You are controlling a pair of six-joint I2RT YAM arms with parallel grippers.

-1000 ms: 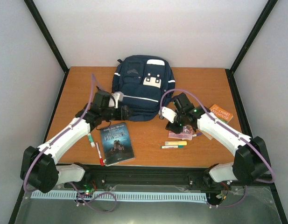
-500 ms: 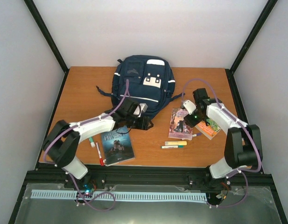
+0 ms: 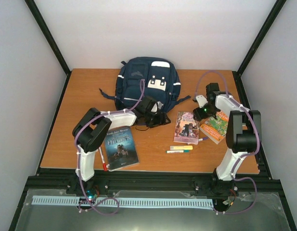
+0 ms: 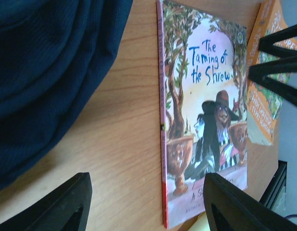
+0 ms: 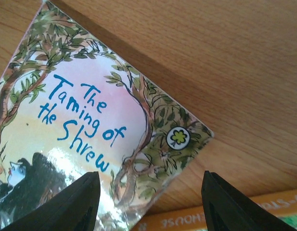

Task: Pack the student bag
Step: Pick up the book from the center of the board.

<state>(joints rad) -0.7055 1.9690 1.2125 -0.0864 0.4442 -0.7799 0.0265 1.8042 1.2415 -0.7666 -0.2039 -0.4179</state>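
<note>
From above, the left gripper (image 3: 159, 118) has swung to the near-right corner of the student bag (image 3: 147, 86), and the right gripper (image 3: 201, 111) has drawn back well right of it. The bag lies face-up, long axis running away from the arms, handle end farthest; nothing is packed yet. The left wrist view shows jaws spread and empty beside the bag; the right wrist view shows jaws parted, empty, over the "Taming of the Shrew" paperback (image 5: 90, 120) right of the bag.

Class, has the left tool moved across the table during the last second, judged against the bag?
Yes. The left tool has travelled rightward along the near edge of the bag, ending close to the Shrew book.
</note>
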